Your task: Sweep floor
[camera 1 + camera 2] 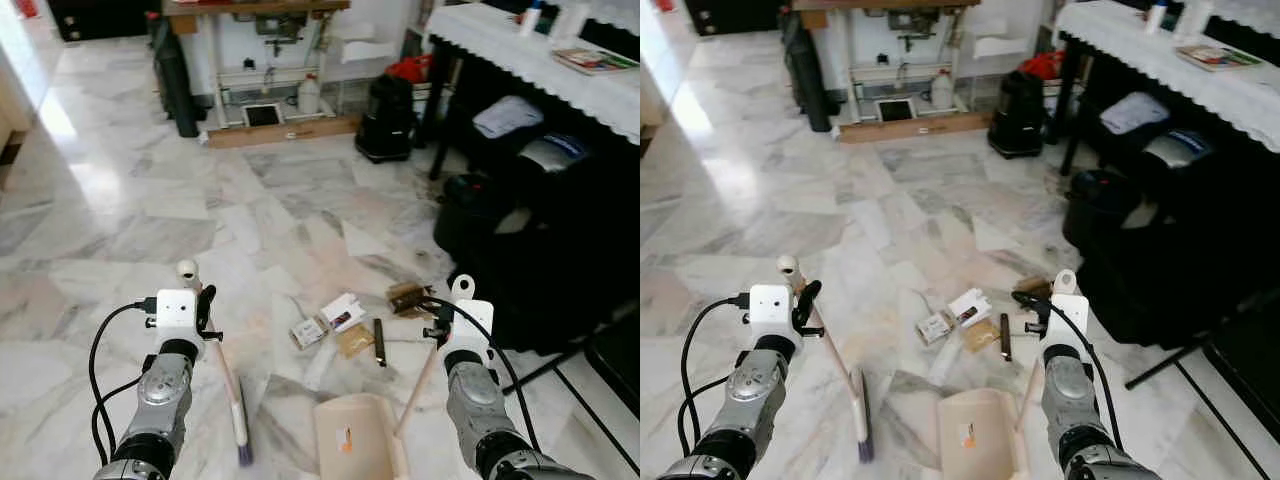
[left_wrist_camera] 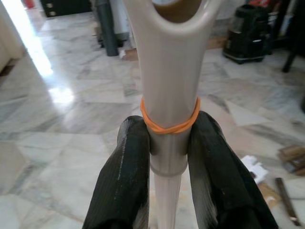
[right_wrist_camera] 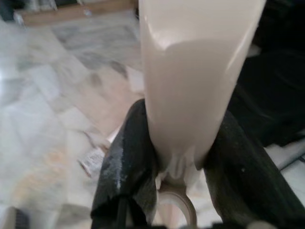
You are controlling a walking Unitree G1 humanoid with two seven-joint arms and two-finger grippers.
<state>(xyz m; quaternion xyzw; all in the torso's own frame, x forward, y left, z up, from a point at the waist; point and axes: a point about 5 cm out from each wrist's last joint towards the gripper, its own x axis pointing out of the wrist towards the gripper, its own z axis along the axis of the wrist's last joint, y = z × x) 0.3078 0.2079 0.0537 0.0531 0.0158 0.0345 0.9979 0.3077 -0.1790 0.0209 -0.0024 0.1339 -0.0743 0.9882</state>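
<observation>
**Broom and dustpan held; litter on marble floor**

We found the left gripper clenched on the broom handle, the right gripper clenched on the dustpan handle. Litter lay at 12 o'clock from the dustpan. No label on it was legible.

Glossy marble floor, white-clothed table

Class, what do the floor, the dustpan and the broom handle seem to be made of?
Floor: polished marble or marble-look tile, veined and reflecting light. Dustpan: smooth cream plastic, probably, with a moulded shape. Broom handle: glossy cream plastic by its sheen, clamped in the left gripper.
</observation>
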